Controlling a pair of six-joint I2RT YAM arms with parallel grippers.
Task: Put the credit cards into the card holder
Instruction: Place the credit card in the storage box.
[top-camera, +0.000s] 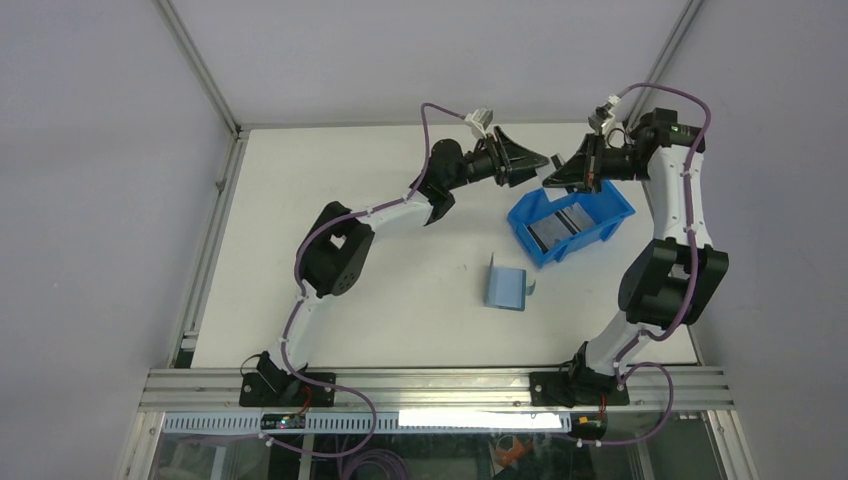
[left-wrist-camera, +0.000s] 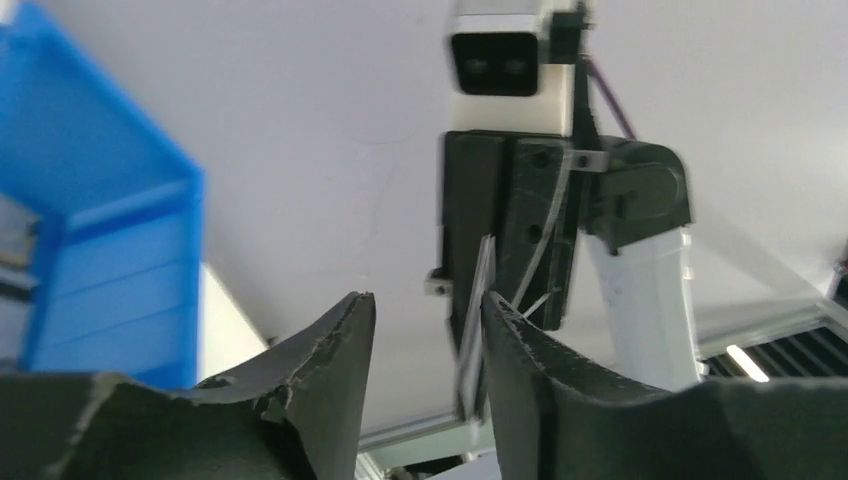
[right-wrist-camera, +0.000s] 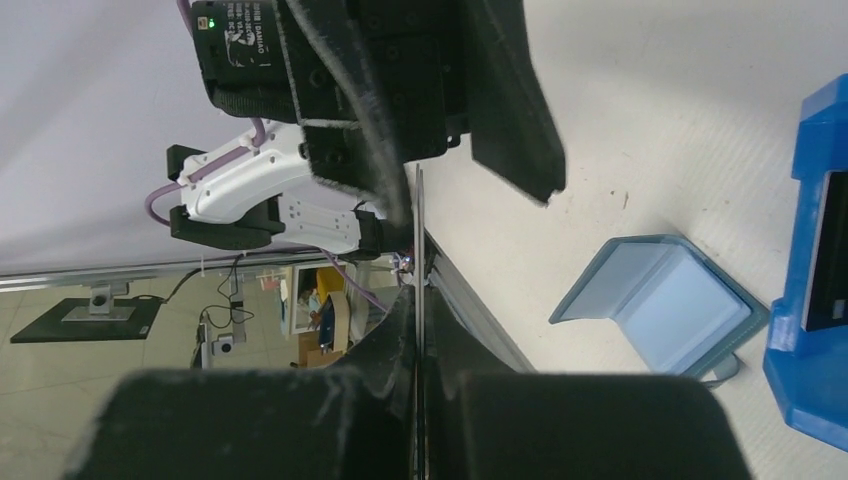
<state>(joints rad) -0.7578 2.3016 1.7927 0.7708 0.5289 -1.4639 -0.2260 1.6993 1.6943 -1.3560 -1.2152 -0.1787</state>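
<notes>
My right gripper (top-camera: 562, 176) (right-wrist-camera: 418, 300) is shut on a thin silvery credit card (right-wrist-camera: 418, 235), seen edge-on, held in the air above the back of the table. My left gripper (top-camera: 538, 166) (left-wrist-camera: 425, 300) faces it with its jaws open around the card's free end (left-wrist-camera: 474, 325); the card lies close to the right finger (left-wrist-camera: 520, 340), and I cannot tell if it touches. More cards (top-camera: 556, 229) lie in the blue bin. The teal card holder (top-camera: 505, 288) (right-wrist-camera: 660, 305) lies open on the table, in front of the bin and apart from both grippers.
The bright-blue plastic bin (top-camera: 521, 216) (left-wrist-camera: 100, 270) (right-wrist-camera: 812, 300) sits just below and in front of the two grippers at the back right. Metal frame rails edge the table at left and at the front.
</notes>
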